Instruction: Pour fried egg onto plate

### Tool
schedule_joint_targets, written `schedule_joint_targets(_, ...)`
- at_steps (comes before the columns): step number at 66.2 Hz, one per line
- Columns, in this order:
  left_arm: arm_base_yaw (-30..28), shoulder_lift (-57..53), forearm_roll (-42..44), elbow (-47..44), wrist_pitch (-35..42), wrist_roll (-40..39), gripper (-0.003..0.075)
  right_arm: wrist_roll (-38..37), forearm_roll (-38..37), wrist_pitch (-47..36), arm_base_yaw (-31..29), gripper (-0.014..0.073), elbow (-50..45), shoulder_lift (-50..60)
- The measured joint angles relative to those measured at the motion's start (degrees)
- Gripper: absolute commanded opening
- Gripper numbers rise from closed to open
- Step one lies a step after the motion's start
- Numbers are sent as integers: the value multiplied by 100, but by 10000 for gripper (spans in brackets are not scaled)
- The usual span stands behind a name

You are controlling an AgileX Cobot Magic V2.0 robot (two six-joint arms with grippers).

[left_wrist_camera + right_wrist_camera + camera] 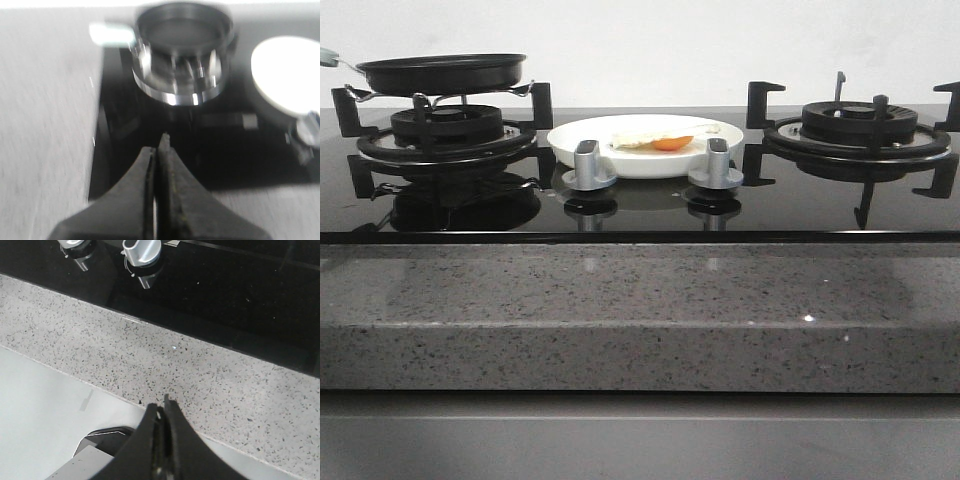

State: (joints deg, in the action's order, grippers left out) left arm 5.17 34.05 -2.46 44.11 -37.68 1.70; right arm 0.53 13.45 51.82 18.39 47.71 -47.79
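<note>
The egg point(665, 139) is lying flat on the plate point(582, 140) between the two burners, its long axis running left-right, yolk toward the right. Both grippers, left point(159, 150) and right point(162, 412), are hanging closed and empty, well apart from it. The pan point(442, 72) is sitting on the left burner point(445, 135).

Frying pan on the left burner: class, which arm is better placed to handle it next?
Left. The left end effector, shut and empty, faces the frying pan; the right end effector overlooks only the counter edge.

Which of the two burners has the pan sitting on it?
The left burner: the black pan rests on its grate. The right burner is bare.
</note>
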Motion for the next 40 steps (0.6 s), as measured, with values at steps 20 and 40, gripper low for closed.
schedule_joint_targets(20, -386, -2162, -22, -2997, 2312, 0, -20, 0, 0, 0, 0, -67, 0, 0)
schedule_joint_targets(40, -615, -3427, -37, -4434, 3579, 0, -20, -13, 0, 0, 0, -67, 0, 0)
